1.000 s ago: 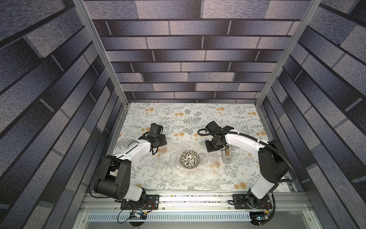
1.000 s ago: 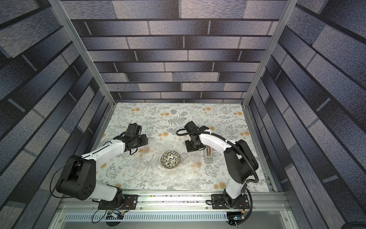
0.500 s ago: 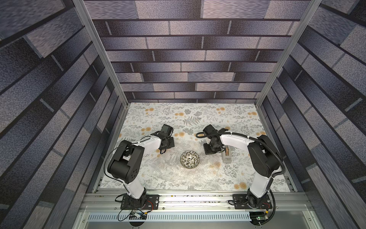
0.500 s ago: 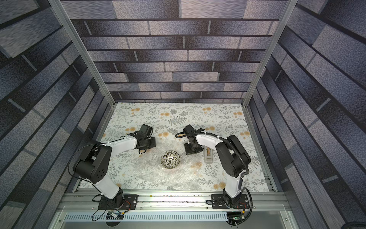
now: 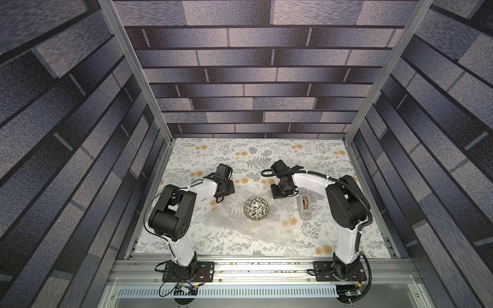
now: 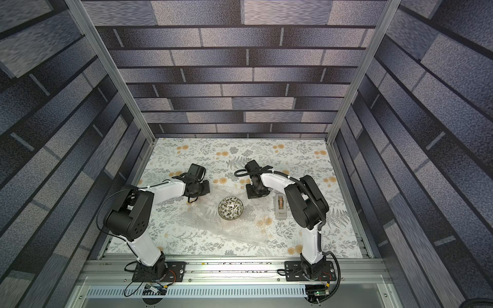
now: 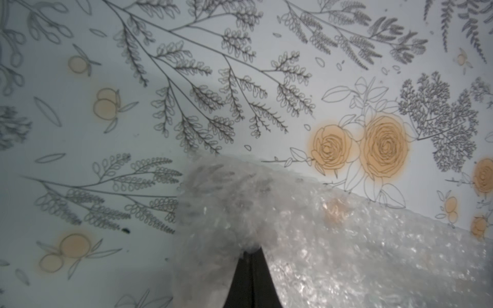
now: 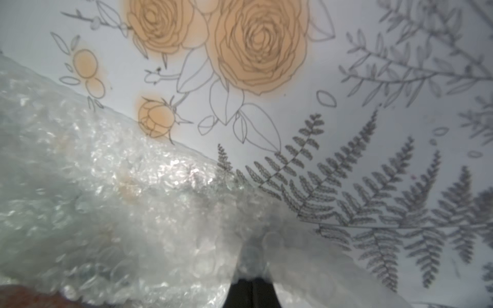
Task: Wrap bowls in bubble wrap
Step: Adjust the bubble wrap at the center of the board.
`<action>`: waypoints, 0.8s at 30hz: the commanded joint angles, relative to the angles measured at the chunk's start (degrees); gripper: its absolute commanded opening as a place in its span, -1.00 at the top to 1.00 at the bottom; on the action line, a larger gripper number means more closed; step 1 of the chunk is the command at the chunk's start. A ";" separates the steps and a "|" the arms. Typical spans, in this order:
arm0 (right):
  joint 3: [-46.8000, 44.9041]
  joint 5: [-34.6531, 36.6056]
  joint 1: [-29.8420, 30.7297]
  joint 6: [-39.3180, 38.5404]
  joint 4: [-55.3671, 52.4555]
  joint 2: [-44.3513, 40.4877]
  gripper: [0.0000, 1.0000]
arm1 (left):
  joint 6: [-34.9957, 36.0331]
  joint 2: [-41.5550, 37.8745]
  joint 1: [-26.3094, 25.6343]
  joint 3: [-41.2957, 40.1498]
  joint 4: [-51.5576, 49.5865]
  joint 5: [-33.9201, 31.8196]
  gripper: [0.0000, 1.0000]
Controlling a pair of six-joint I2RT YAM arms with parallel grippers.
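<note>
In both top views, the small round bowl, white with black leaf speckles and a dark rim [image 5: 256, 208], stands upright and empty. It rests on the clear, crinkly bubble-wrap sheet [image 5: 248, 229], which is spread over the floral-printed table [image 5: 266, 152]. The bowl lies between the two claws and closer to the arm bases than either. The left claw [image 5: 226, 188] is down at one far corner of the sheet and the right claw [image 5: 280, 190] at the other. Their jaws are hidden under the wrists here. A grey tape dispenser with a tan roll [image 5: 304, 206] stands just outside the right claw. I cannot tell whether it touches the sheet.

In the left wrist view, the left claw's dark jaws are pressed together on a bunched corner of wrap, which humps up just ahead of the tips.

In the right wrist view, the right claw is likewise clamped on its corner, and the wrap is puckered at the tips.

Pinching both far corners probably keeps that edge even, so it can be lifted and folded over the bowl. With the bowl set mid-sheet, there is wrap to spare on every side.
</note>
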 commanded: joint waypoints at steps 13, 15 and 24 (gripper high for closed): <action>-0.38 -5.82 -3.44 -3.26 -2.26 -4.31 1.00 | 2.97 -3.62 2.83 2.15 -8.00 -1.47 1.00; -2.86 -7.88 -3.40 -3.09 -2.72 -7.43 1.00 | 3.33 -6.17 2.60 0.63 -9.26 -1.48 1.00; -14.36 -16.64 -3.36 -0.72 -4.04 -20.71 0.92 | 3.09 -18.85 2.28 -4.62 -16.11 -1.65 1.00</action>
